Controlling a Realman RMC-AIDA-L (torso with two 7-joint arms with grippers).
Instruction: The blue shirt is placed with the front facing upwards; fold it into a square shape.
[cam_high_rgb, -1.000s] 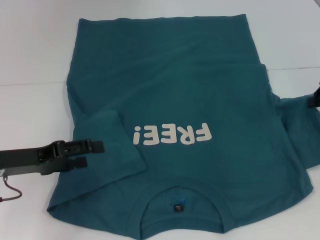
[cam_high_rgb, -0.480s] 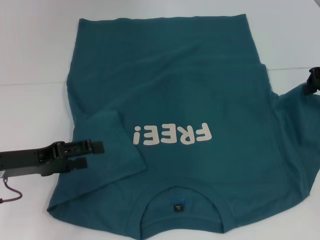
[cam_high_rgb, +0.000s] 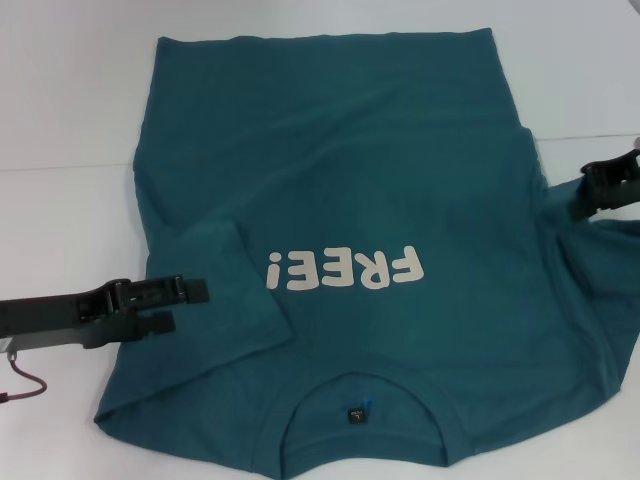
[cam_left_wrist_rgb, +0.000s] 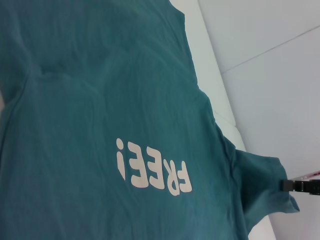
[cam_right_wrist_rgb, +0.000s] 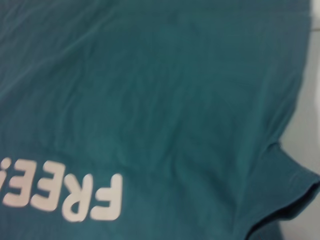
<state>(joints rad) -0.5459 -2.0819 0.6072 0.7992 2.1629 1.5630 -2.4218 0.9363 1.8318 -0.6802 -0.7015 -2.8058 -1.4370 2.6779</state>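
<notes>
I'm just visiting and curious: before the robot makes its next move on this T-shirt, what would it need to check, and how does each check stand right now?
1. The blue shirt lies front up, "FREE!" lettering showing: ok.
2. The sleeve on the robot's left is already folded in over the body: ok.
3. The sleeve on the robot's right is still spread outward: not ok, not yet folded.
4. The right end effector is at that right sleeve: ok; it has gripped the cloth: ok.
5. The left end effector sits over the folded left sleeve, fingers apart, holding nothing: ok.
6. The collar lies flat, nearest the robot: ok.
</notes>
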